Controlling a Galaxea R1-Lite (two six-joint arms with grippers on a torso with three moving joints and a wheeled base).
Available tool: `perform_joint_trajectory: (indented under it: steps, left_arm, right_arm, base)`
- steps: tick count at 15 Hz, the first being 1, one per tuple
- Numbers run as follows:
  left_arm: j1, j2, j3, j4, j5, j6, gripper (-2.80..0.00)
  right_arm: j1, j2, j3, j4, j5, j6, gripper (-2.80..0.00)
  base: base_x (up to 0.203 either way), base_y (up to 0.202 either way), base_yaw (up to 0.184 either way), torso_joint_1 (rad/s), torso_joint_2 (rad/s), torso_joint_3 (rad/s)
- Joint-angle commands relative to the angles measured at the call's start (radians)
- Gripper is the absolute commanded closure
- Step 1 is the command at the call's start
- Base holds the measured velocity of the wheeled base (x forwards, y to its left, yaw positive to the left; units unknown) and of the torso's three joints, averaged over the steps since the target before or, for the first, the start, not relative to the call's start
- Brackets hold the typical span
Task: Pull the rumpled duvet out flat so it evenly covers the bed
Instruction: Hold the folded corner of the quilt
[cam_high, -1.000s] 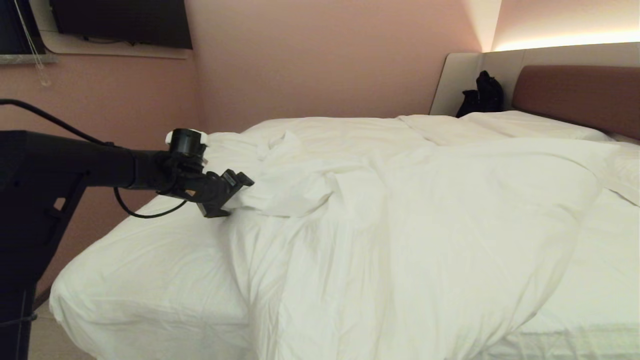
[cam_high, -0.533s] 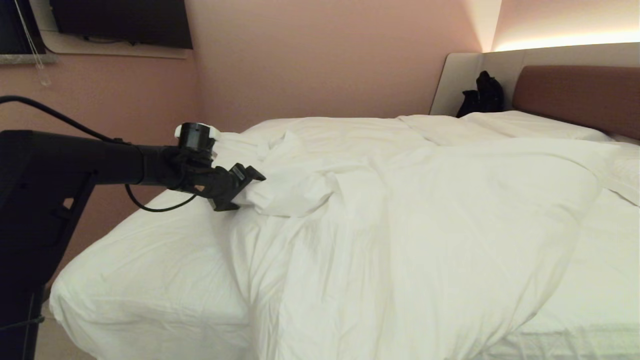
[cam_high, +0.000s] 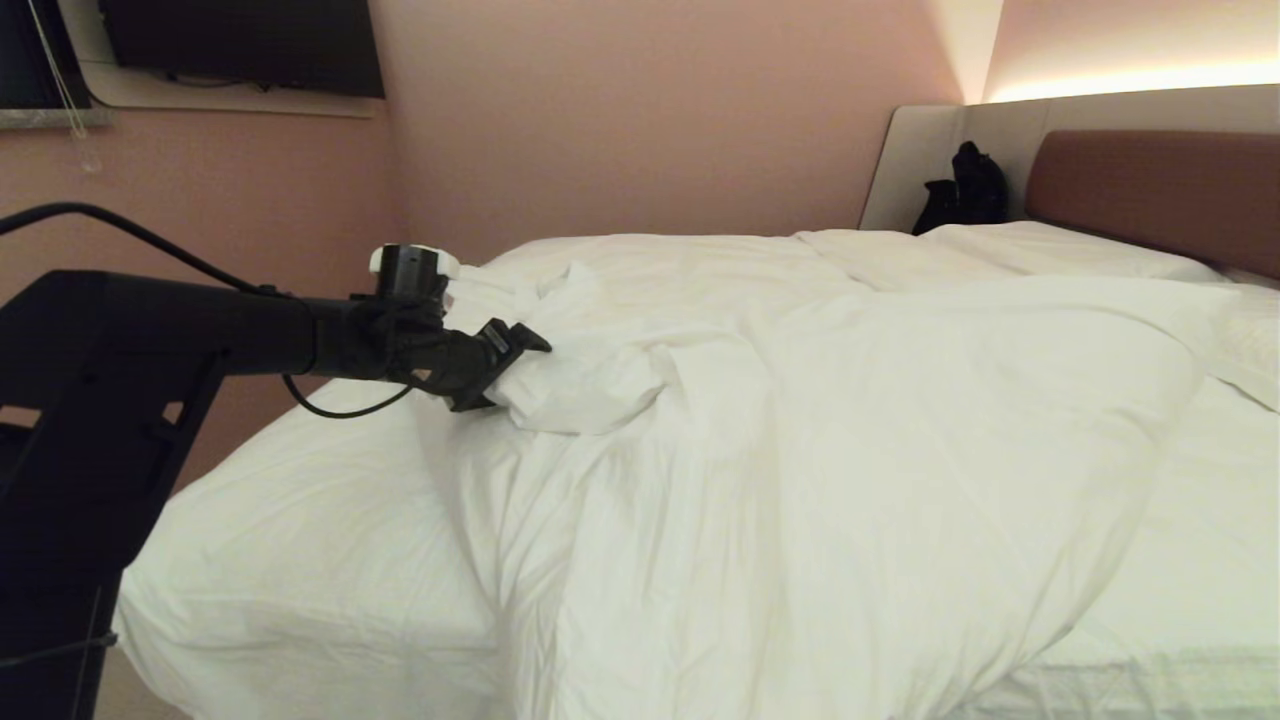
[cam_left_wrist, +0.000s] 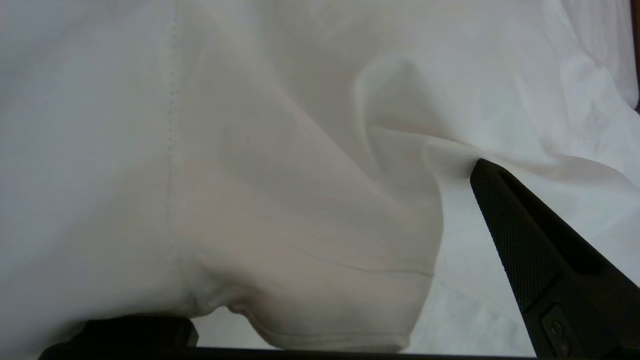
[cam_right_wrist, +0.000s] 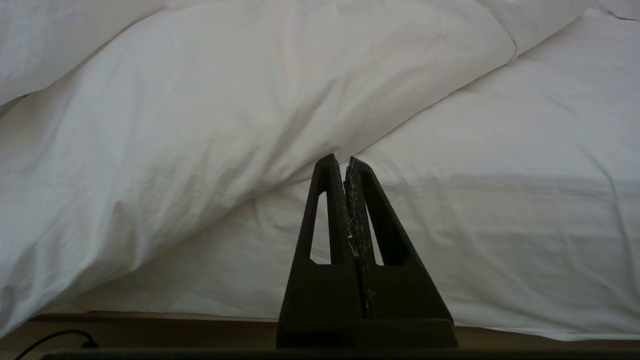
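Note:
The white duvet (cam_high: 850, 420) lies rumpled and bunched toward the right of the bed (cam_high: 300, 540), leaving bare sheet at the near left corner. A folded-over corner of it (cam_high: 570, 385) rises at the left. My left gripper (cam_high: 510, 365) reaches in from the left and stands open against that fold. In the left wrist view the duvet fold (cam_left_wrist: 310, 250) fills the space between the jaws; one black finger (cam_left_wrist: 525, 240) shows beside it, the other is mostly hidden under cloth. My right gripper (cam_right_wrist: 342, 161) is shut and empty, low by the bed's side in front of the duvet (cam_right_wrist: 225, 100).
A brown headboard (cam_high: 1150, 190) and pillows (cam_high: 1050, 250) are at the far right. A black bag (cam_high: 965, 190) sits against the pale panel. A dark screen (cam_high: 240, 45) hangs on the pink wall at the upper left. Floor shows past the bed's near left corner (cam_high: 130, 690).
My left arm has reached further right and slightly up, bringing the open jaws from the bare sheet's edge onto the duvet's folded corner. The duvet itself has barely shifted.

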Motion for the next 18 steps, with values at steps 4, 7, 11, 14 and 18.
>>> perform_joint_trajectory:
  steps: [4, 7, 11, 14, 18]
  left_arm:
    - [-0.005, 0.023, 0.001, 0.002, -0.001, -0.006, -2.80]
    - [-0.007, 0.030, -0.001, 0.000, -0.001, -0.005, -2.80]
    - [-0.009, 0.042, -0.010, 0.000, 0.000, -0.003, 0.00]
    - [-0.015, 0.046, -0.016, 0.000, 0.000, -0.002, 0.00]
    - [-0.018, 0.040, -0.009, 0.000, 0.004, 0.003, 0.00]
  right_arm:
    - [0.000, 0.000, -0.001, 0.000, 0.000, 0.002, 0.00]
    - [0.000, 0.000, 0.000, 0.000, 0.000, 0.000, 0.00]
    - [0.000, 0.000, -0.001, 0.000, 0.000, 0.000, 0.00]
    - [0.000, 0.000, 0.001, 0.000, 0.000, 0.002, 0.00]
    - [0.000, 0.000, 0.001, 0.000, 0.000, 0.002, 0.00]
  base:
    - [0.000, 0.000, 0.000, 0.000, 0.00, 0.000]
    - [0.000, 0.000, 0.000, 0.000, 0.00, 0.000]
    - [0.000, 0.000, 0.000, 0.000, 0.00, 0.000]
    - [0.000, 0.000, 0.000, 0.000, 0.00, 0.000]
    - [0.000, 0.000, 0.000, 0.000, 0.00, 0.000]
